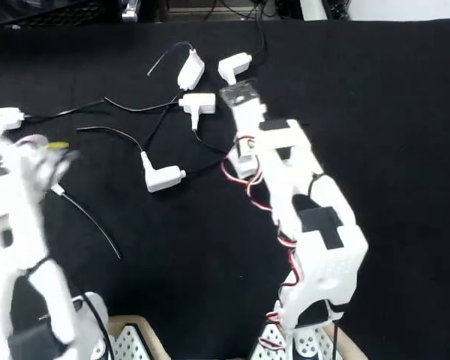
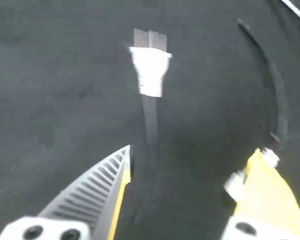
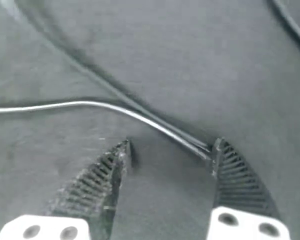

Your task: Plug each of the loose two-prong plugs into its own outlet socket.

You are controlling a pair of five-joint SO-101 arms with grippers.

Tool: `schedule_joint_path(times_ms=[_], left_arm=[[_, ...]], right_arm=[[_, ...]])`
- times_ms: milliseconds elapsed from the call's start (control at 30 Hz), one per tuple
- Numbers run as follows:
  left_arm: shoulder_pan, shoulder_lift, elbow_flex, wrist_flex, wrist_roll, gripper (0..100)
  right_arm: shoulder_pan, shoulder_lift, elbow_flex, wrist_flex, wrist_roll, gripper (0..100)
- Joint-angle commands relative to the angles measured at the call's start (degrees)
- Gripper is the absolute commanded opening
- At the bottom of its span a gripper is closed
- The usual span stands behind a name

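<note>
**A:** On the bench [image 1: 390, 112], is anything plugged in yet?

**B:** Yes, I'd judge: some white connectors [image 1: 163, 178] lie joined. Left fingers [image 2: 100, 190] stand wide and empty, a two-prong plug [image 2: 150, 70] just ahead. Right fingers [image 3: 95, 185] gape over a cord [image 3: 80, 104], holding nothing.

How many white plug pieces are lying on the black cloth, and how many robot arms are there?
White plug or socket pieces: 6
Robot arms: 2
Total: 8
</note>
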Motion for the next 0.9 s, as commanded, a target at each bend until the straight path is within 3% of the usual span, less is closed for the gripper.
schedule_joint_path(times_ms=[0,200,467,700,867], left_arm=[[-11.56,-6.95,11.12,-1.23,-0.70,35],[-18.68,-7.65,26.15,-10.55,-7.74,35],[-19.12,-7.74,33.54,-22.42,-8.00,35],[-19.56,-8.18,34.59,-24.26,-8.26,35],[-19.56,-8.18,34.59,-24.53,-8.26,35]], right_arm=[[-4.22,-2.95,-1.89,0.70,4.48,27.3],[-8.88,-2.42,-11.47,7.30,4.92,27.3],[-15.03,-2.42,-25.45,20.22,5.71,27.3],[-24.00,-1.63,-25.63,24.35,22.42,27.3],[-23.65,-2.86,-28.79,27.16,29.01,28.7]])
